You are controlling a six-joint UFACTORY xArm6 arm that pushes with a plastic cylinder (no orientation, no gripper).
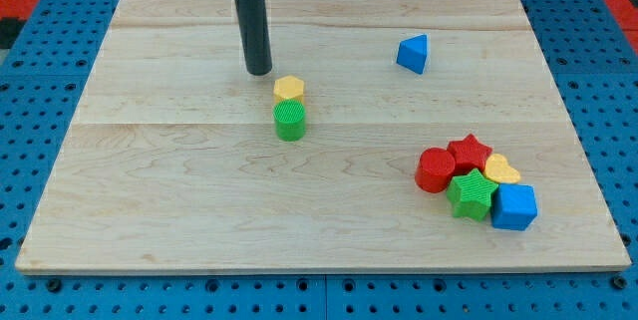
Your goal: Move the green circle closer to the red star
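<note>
Bright, even overhead light across the pale bench [179, 190], no harsh glare on the wood, soft short shadows under each block, a faint one beside my tip [258, 71], focus crisp throughout, colours vivid, slight perspective narrowing toward the view's top

Dark upright rod from the view's top, my tip [258, 71] low on the board.

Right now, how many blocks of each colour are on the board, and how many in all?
Yellow: 2, the yellow hexagon and the yellow heart
Green: 2, the green circle and the green star
Red: 2, the red circle and the red star
Blue: 2, the blue triangle and the blue cube
Total: 8
</note>
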